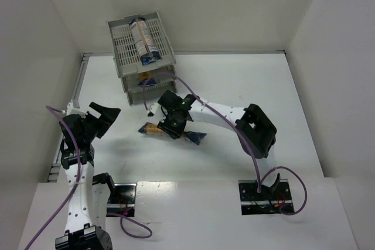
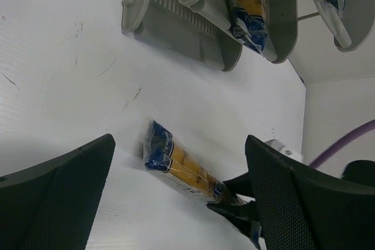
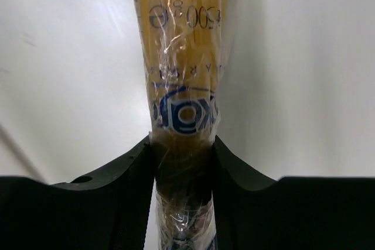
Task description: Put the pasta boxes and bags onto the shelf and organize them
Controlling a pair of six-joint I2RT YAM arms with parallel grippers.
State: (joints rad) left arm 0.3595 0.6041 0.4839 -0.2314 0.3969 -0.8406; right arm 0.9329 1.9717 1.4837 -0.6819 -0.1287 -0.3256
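The grey three-tier shelf point(image 1: 122, 48) stands at the back of the table. Two pasta packets lie in its top tray, and a third packet point(image 1: 146, 78) shows in a lower tier. The fourth packet point(image 1: 157, 128) lies slantwise in front of the shelf, low at the table. My right gripper point(image 1: 174, 122) is shut on its middle. In the right wrist view the fingers point(image 3: 132, 174) clamp the orange packet point(image 3: 183, 57) from both sides. My left gripper point(image 1: 105, 114) is open and empty, left of that packet. The left wrist view shows the packet point(image 2: 179, 162) and the shelf point(image 2: 187, 24).
White walls enclose the table on the left, back and right. The purple cable point(image 1: 176, 80) of the right arm loops in front of the shelf. The right arm's elbow point(image 1: 258, 130) stands over the right half of the table.
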